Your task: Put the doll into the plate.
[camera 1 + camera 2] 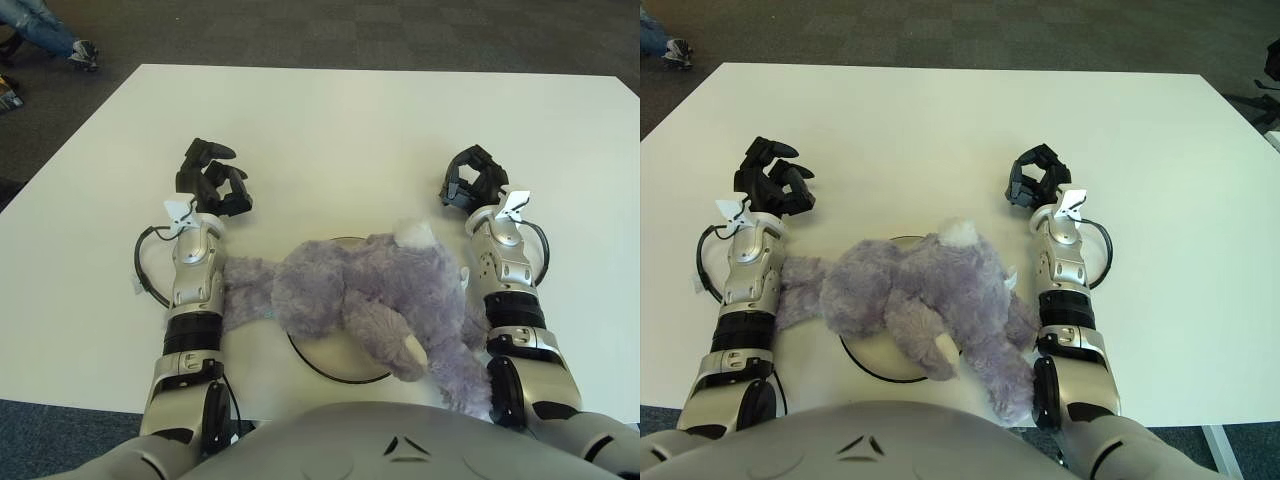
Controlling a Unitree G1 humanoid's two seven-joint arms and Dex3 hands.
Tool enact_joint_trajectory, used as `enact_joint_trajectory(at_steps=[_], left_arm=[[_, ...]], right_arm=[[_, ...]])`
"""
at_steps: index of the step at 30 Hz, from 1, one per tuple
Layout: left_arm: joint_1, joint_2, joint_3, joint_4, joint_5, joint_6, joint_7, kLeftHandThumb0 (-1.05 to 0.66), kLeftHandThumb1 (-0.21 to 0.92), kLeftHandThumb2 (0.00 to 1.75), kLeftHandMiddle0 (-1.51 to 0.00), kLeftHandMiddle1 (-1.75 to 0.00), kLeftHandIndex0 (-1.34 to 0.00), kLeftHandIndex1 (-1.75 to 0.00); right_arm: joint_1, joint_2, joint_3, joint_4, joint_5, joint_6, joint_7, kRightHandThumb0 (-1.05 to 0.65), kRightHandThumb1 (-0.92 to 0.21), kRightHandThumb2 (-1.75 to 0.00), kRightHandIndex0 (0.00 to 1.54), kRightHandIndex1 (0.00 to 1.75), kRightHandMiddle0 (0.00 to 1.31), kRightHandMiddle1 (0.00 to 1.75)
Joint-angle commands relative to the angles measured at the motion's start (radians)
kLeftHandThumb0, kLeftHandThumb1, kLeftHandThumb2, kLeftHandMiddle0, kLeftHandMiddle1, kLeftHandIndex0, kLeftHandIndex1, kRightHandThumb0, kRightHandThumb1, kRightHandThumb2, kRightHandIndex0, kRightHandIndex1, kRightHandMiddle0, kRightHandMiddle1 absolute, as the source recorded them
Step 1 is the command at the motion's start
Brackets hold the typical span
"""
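Note:
A fluffy purple doll (350, 300) lies across a white plate (330, 360) with a dark rim, near the table's front edge. The doll covers most of the plate, and one limb stretches left against my left forearm. My left hand (210, 180) is up and left of the doll, fingers loosely curled, holding nothing. My right hand (470, 178) shows beyond the doll's right side, fingers curled and empty. Neither hand touches the doll.
The white table (350, 130) stretches far ahead of both hands. Dark carpet surrounds it. A person's legs and shoe (75, 50) show at the far left corner, off the table.

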Motion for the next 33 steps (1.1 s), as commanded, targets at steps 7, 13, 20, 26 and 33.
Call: enact_joint_trajectory(at_steps=[7,13,20,26,33], left_arm=[[-0.004,-0.017,-0.035,0.087,0.068,-0.058,0.050,-0.01,0.25,1.41,-0.55,-1.75,-0.54,-1.75],[-0.005,-0.010,-0.052,0.110,0.100,-0.086,0.067,-0.01,0.25,1.41,-0.55,-1.75,-0.54,-1.75],[-0.007,0.009,-0.086,0.150,0.139,-0.136,0.050,-0.01,0.24,1.41,-0.56,-1.75,-0.54,-1.75],[0.000,0.023,-0.103,0.168,0.122,-0.156,0.004,-0.01,0.24,1.42,-0.56,-1.75,-0.55,-1.75],[0.002,0.025,-0.102,0.179,0.105,-0.158,-0.025,-0.01,0.24,1.42,-0.56,-1.75,-0.55,-1.75]], right_arm=[[-0.002,0.005,-0.020,-0.010,0.013,-0.008,-0.018,-0.49,-0.29,-1.35,1.27,1.75,0.63,1.75],[0.003,0.011,-0.028,-0.011,0.016,-0.026,-0.021,-0.50,-0.28,-1.36,1.29,1.75,0.65,1.75],[0.008,0.016,-0.036,-0.001,0.017,-0.060,-0.015,-0.50,-0.26,-1.38,1.31,1.75,0.66,1.75],[0.020,0.013,-0.029,0.004,0.008,-0.090,-0.005,-0.51,-0.26,-1.39,1.31,1.75,0.66,1.75],[0.025,0.009,-0.023,0.018,0.006,-0.113,0.013,-0.50,-0.26,-1.38,1.31,1.75,0.66,1.75]])
